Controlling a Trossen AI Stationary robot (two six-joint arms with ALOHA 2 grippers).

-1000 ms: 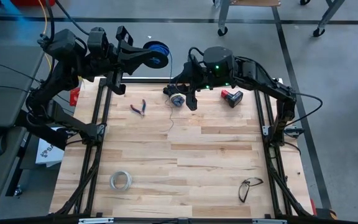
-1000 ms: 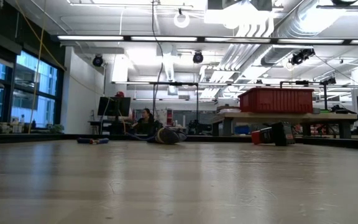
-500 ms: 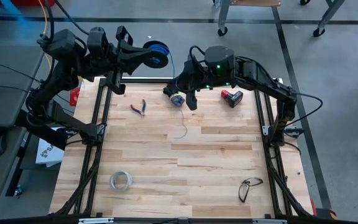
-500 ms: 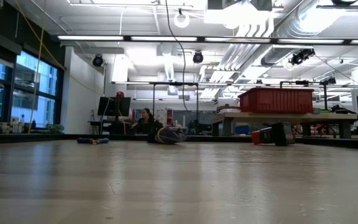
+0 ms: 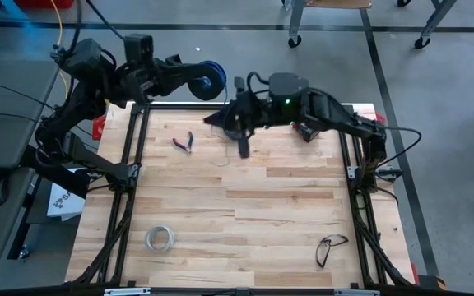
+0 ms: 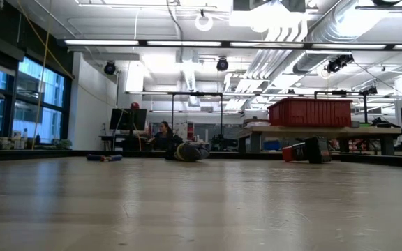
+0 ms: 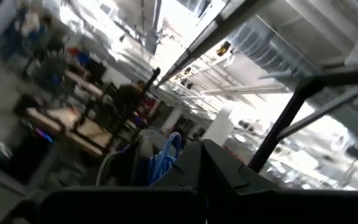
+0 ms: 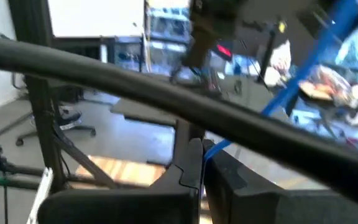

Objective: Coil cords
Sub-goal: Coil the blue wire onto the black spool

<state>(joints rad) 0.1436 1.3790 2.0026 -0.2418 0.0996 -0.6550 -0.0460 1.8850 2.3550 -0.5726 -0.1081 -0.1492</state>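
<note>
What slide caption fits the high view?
Left gripper holds the blue spool past the table's far edge; right gripper pinches the wire nearby.

From above I cannot follow the thin wire (image 5: pixel 225 158) past a faint loop on the boards; its run toward the spool (image 5: pixel 206 72) is too fine to trace. The right gripper (image 5: pixel 220 120) blurs into a dark smear, hiding whatever sits under it. The red tool (image 5: pixel 307 130) is half covered by the right arm. My left wrist view is smeared by motion; blue strands (image 7: pixel 165 163) still read. The pliers (image 6: pixel 104 157) are a speck in the low view.
</note>
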